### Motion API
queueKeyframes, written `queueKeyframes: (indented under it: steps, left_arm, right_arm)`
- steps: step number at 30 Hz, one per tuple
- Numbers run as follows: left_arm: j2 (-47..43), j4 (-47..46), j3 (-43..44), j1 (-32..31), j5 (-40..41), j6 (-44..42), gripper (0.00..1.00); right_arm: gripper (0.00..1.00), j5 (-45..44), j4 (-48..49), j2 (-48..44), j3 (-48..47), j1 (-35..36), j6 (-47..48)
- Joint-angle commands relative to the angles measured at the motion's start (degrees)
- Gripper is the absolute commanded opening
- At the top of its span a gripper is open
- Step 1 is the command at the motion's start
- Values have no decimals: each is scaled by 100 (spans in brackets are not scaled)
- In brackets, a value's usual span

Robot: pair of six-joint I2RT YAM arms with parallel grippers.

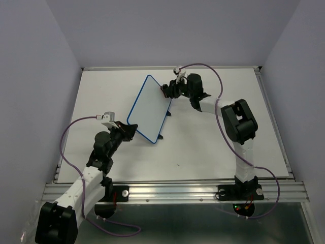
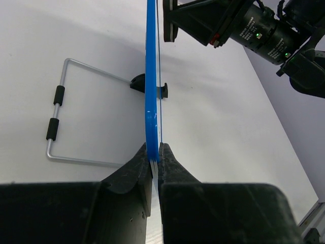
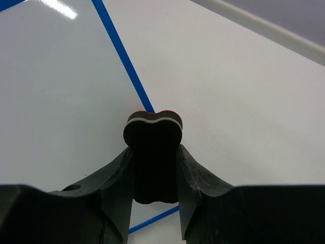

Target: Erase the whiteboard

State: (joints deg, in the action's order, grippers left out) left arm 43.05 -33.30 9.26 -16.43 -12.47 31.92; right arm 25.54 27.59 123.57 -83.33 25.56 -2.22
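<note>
Whiteboard [image 1: 149, 108], one only, edge pinched in left claw [image 2: 155, 152]; right claw [image 3: 154, 148] clamps one eraser [image 3: 152, 127].

Layout as you see it from above: the whiteboard [image 1: 148, 108] stands tilted near the middle of the tabletop [image 1: 203, 147]. Its wire stand [image 2: 61, 114] lies on the side facing the right arm. Your left claw [image 1: 130, 131] pinches the board's near-left edge. Your right claw [image 1: 164, 90] sits at the far-right edge, with the eraser [image 3: 152, 137] between its fingers, at the frame.
</note>
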Motion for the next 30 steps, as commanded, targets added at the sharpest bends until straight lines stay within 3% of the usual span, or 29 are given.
queueKeyframes:
  steps: [1,11,20,30]
  left_arm:
    - [151,491,76,-115,-344,-177,0]
    - [143,517,85,-115,-274,-178,0]
    - [125,535,85,-115,-256,-178,0]
    - [213,517,111,-115,-291,-195,0]
  right_arm:
    - [1,135,220,211,-245,1,-59]
    - [1,39,343,352,562,1,-33]
    - [1,-23,-7,317,634,1,-68]
    - [1,1241,-430,256,397,107,406]
